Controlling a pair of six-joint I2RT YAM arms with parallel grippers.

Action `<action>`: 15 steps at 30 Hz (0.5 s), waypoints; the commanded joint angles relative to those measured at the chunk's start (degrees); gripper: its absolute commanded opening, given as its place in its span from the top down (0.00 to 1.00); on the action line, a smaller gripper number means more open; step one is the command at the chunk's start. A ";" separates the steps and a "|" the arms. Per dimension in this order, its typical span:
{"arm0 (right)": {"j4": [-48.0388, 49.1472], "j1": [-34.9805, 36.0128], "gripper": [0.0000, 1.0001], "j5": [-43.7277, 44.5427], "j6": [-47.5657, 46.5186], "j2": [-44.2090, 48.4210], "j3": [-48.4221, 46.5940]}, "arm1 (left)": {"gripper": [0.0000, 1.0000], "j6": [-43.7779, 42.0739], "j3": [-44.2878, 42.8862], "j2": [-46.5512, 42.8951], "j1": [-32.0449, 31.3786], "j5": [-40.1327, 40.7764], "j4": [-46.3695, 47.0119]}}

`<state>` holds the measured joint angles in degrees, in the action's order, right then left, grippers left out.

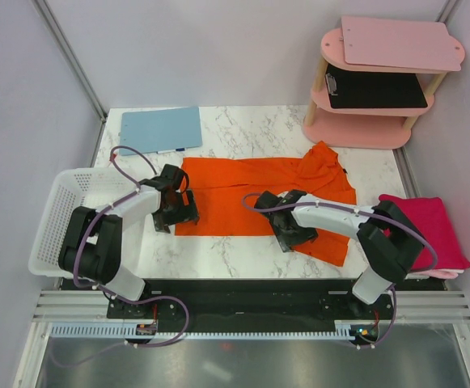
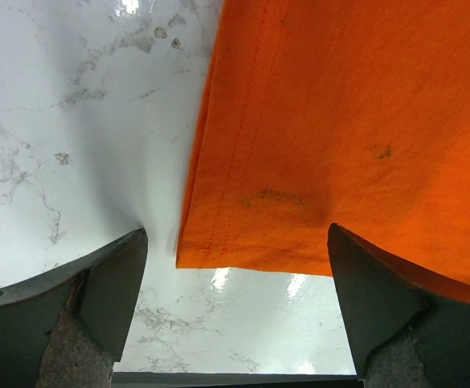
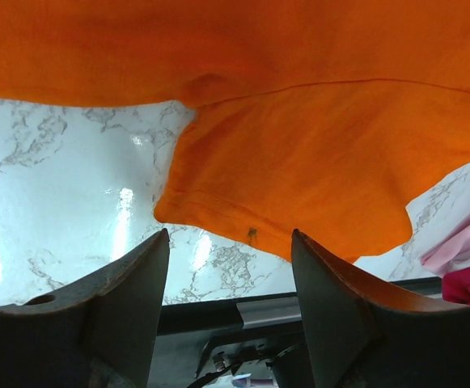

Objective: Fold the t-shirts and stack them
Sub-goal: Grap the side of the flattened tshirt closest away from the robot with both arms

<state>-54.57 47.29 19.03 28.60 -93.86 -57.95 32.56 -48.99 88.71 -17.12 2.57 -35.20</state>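
The left end effector [image 2: 235, 271] gapes wide over the near-left hem corner of the orange t-shirt [image 2: 348, 121]. The right end effector [image 3: 230, 271] is only partly open over its near right edge. The shirt lies spread on the marble surface [image 1: 218, 255], with the magenta t-shirt [image 1: 429, 226] folded at the right edge.

Bare desk [image 1: 243, 133] lies open at 12 o'clock of the orange t-shirt [image 1: 243, 194], a corridor between the light-blue clipboard [image 1: 160, 129] at 11 and the pink shelf [image 1: 364, 133] at 2. At 6 o'clock a bare strip runs along the near edge, between the left gripper [image 1: 176, 218] and the right gripper [image 1: 293, 234]. The white basket [image 1: 57, 226] blocks 9 o'clock. The folded magenta t-shirt [image 1: 433, 226] fills 4 o'clock.
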 commanded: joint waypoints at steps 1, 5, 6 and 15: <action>-1.25 2.63 0.32 4.53 2.16 -2.81 -2.34 | 0.00 1.02 -1.01 1.82 0.60 -0.99 3.82; -0.81 4.39 0.34 4.44 3.04 -4.92 -3.39 | 0.00 0.76 -1.89 1.12 0.86 -0.81 3.03; -0.28 5.00 0.34 4.53 3.13 -5.53 -3.57 | 0.00 0.67 -1.98 1.03 0.78 -0.46 2.95; -0.71 6.85 0.79 9.87 5.23 -10.81 -3.57 | 0.00 0.40 -2.51 2.52 1.04 -0.02 2.59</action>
<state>-54.65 53.39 23.40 31.51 -102.26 -60.34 32.56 -50.04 89.58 -16.47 2.44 -35.66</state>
